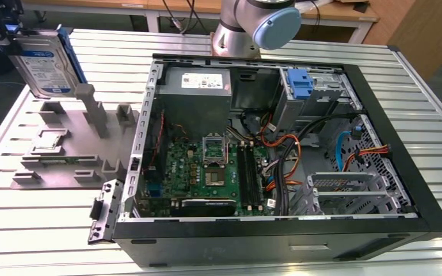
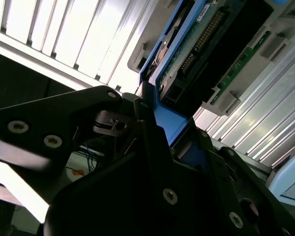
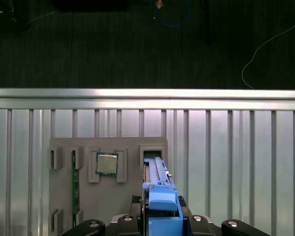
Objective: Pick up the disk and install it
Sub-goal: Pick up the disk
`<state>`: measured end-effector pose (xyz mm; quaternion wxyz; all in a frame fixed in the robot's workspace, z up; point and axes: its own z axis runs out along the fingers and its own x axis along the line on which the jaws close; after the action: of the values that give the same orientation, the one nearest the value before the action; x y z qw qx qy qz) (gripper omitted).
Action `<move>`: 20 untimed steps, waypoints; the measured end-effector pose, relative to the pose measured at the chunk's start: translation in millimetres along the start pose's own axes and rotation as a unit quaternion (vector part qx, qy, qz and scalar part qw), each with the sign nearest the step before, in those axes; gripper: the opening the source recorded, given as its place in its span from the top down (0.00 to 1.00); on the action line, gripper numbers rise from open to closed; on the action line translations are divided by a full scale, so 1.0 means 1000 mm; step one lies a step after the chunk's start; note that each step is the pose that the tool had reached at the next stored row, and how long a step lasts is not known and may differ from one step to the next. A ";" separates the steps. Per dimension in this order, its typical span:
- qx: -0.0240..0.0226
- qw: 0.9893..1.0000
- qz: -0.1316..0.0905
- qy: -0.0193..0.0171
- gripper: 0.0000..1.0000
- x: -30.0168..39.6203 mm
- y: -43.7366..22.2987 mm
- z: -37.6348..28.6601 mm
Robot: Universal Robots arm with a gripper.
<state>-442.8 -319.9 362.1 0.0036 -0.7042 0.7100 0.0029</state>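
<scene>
Holding the disk aloft: risks and what each camera is catching

Gripper [image 2: 171, 132] is clamping the disk [image 2: 196, 45] by its blue rail [image 2: 167, 122], with the jaws closed on either side of the plastic. The disk is hanging upright above the grey fixture tray [image 3: 128, 196], lifted clear of it and well apart from the open computer case [image 1: 282, 236].

Risks, as I am judging them:
- The grip is sitting on the plastic rail near one end, so the heavy metal body may be levering against the jaws and slipping or twisting.
- Loose orange cables [image 1: 282, 144] are crowding the inside of the case. A tilted disk could be snagging on them or knocking a sheet-metal edge.

Views:
- The second wrist view is showing the drive's circuit-board side and the clamp itself.
- The first wrist view is showing the tray below, with an empty slot [image 3: 152, 150], a processor chip [image 3: 107, 163] and a green circuit strip [image 3: 74, 189].
- The exterior view is showing the label face, the case, and a blue bracket [image 1: 301, 85] at its far end.
</scene>
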 end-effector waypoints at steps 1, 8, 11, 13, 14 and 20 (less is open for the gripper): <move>0.000 1.000 0.000 0.000 0.63 0.0000 0.0000 -0.0003; 0.000 1.000 0.000 0.000 0.63 0.0000 0.0000 -0.0021; 0.000 1.000 0.000 0.000 0.63 0.0000 0.0000 -0.0025; 0.000 1.000 0.000 0.000 0.63 0.0000 0.0000 -0.0030; 0.000 1.000 0.000 0.000 0.63 0.0000 0.0000 -0.0032; 0.000 1.000 0.000 0.000 0.63 0.0000 0.0000 -0.0048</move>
<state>-442.7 -319.9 366.9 0.0035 -0.7042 0.7100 0.0030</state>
